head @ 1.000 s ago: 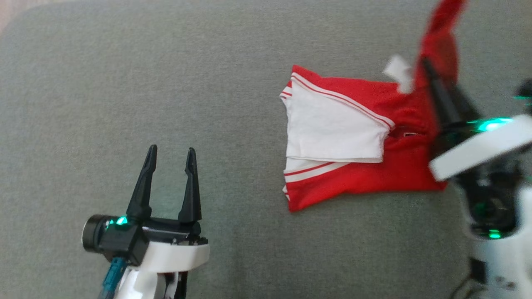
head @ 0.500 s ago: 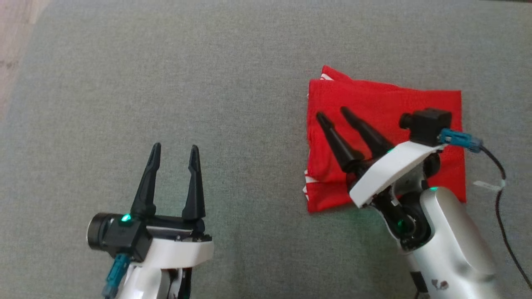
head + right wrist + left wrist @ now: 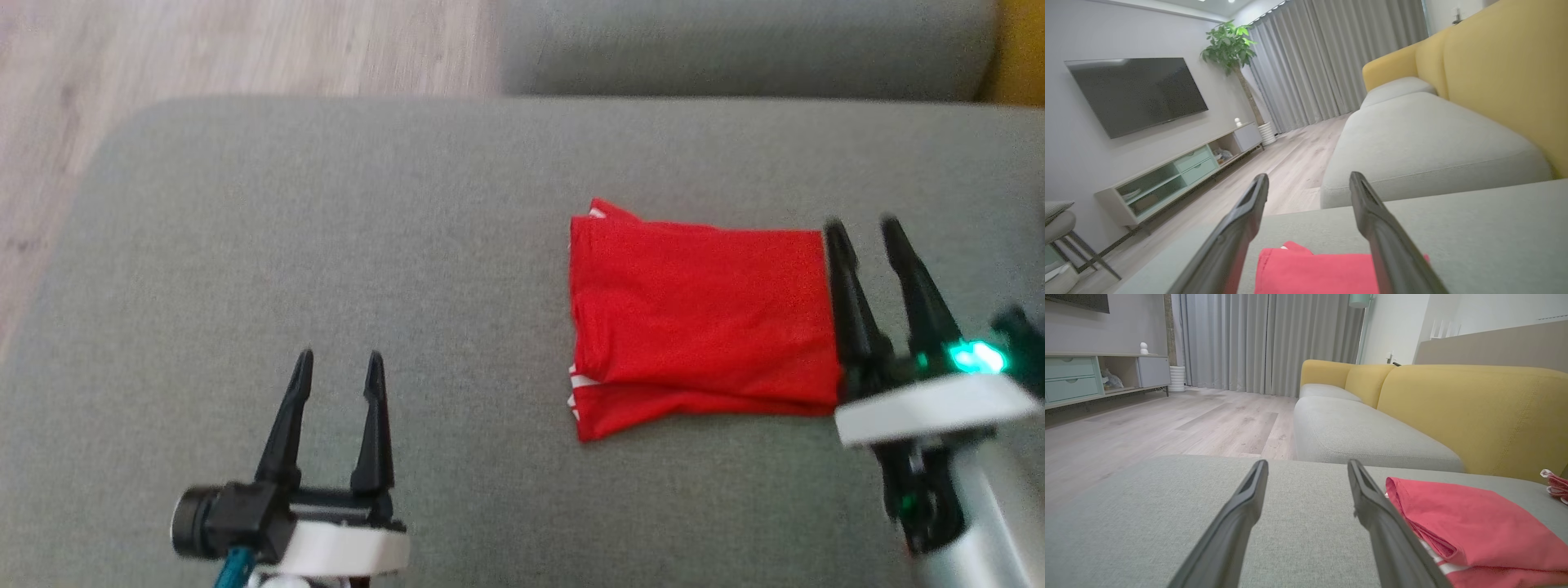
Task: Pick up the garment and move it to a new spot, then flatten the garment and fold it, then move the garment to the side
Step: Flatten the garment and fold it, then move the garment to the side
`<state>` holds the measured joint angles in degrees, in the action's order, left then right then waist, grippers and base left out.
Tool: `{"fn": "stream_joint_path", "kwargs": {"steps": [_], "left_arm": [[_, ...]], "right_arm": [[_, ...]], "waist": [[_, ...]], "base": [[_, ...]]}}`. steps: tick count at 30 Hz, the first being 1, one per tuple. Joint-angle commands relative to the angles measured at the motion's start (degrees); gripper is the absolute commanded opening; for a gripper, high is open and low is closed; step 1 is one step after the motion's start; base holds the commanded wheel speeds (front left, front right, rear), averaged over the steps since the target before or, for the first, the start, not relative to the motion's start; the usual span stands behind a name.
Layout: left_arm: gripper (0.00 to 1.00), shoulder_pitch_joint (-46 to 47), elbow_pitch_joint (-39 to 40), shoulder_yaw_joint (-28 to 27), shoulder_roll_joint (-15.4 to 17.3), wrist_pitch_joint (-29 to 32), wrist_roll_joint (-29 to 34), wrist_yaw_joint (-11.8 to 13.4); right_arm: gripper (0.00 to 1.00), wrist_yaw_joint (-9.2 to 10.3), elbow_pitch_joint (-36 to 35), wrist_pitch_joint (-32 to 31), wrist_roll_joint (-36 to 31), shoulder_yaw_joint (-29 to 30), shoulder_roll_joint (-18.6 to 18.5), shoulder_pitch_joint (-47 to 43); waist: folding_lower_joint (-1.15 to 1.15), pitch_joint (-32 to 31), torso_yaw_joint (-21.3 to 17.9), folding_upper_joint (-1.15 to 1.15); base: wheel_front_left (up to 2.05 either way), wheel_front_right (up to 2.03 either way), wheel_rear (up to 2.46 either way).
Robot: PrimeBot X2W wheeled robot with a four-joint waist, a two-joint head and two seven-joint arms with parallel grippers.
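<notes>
**A:** How do the pincers stand?
**B:** Both are released and grip nothing. The left pincer [image 3: 339,355] hovers over the bare grey seat cushion [image 3: 326,229], well apart from the garment [image 3: 702,310]. The right pincer [image 3: 860,222] stands spread at the garment's right edge. Whether a finger touches the cloth, I cannot tell.
**A:** And the garment itself?
**B:** It is folded into a red rectangle and lies flat on the cushion.
**A:** Any containers?
**B:** A TV cabinet [image 3: 1180,171] with open compartments, but the contents are too small to tell.
**A:** What do the wrist views add?
**B:** The left one shows white stripes in the lower layers and a yellow backrest [image 3: 1474,408]. The right one shows a television [image 3: 1139,94] and a potted plant [image 3: 1229,41].
</notes>
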<state>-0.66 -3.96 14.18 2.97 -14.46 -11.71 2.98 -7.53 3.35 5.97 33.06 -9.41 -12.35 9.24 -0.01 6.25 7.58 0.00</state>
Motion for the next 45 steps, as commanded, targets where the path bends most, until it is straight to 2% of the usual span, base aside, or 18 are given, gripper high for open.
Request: {"fn": "stream_joint_path", "kwargs": {"steps": [1, 5, 8, 13, 18, 25, 45], "left_arm": [[1.00, -0.1, 1.1, -2.5, -0.1, -0.5, 0.0, -0.2], [1.00, -2.1, 0.3, -3.3, -0.1, -0.5, 0.1, -0.5], [1.00, -3.0, -0.1, -3.8, -0.1, -0.5, 0.3, -0.7], [1.00, -4.9, -1.9, -5.2, -0.1, -0.5, 1.7, -1.3], [1.00, -6.0, -4.2, -6.3, -0.1, -0.5, 2.4, -1.9], [1.00, -6.0, -5.8, -7.5, -0.1, -0.5, 2.3, -2.0], [1.00, -3.5, -7.9, -8.0, -0.1, -0.5, 2.0, -1.3]], "right_arm": [[1.00, 0.04, -0.4, 4.1, -0.6, -1.3, -1.4, -1.2], [1.00, 0.04, 3.4, 8.5, -3.4, -3.5, -3.1, -5.9], [1.00, 0.04, 5.5, 8.9, -6.6, -2.1, -2.3, -7.5], [1.00, 0.04, 6.3, 9.0, -16.5, 2.6, 2.6, -11.7], [1.00, 0.04, 7.1, 9.0, -21.8, 4.5, 5.6, -14.4], [1.00, 0.04, 7.6, 9.0, -24.4, 4.2, 6.6, -15.1], [1.00, 0.04, 8.0, 9.0, -24.8, 3.6, 7.0, -14.3]], "waist": [[0.01, -3.7, -1.2, 0.00], [0.01, -6.5, -1.5, 0.00], [0.01, -7.4, -1.7, 0.00], [0.01, -9.5, -2.2, 0.00], [0.01, -10.6, -2.3, 0.00], [0.01, -11.1, -2.8, 0.00], [0.01, -10.0, -4.6, 0.00]], "base": [[0.00, 0.00, 0.00], [0.00, 0.00, 0.00], [0.00, 0.00, 0.00], [0.00, 0.00, 0.00], [0.00, 0.00, 0.00], [0.00, 0.00, 0.00], [0.00, 0.00, 0.00]]}}
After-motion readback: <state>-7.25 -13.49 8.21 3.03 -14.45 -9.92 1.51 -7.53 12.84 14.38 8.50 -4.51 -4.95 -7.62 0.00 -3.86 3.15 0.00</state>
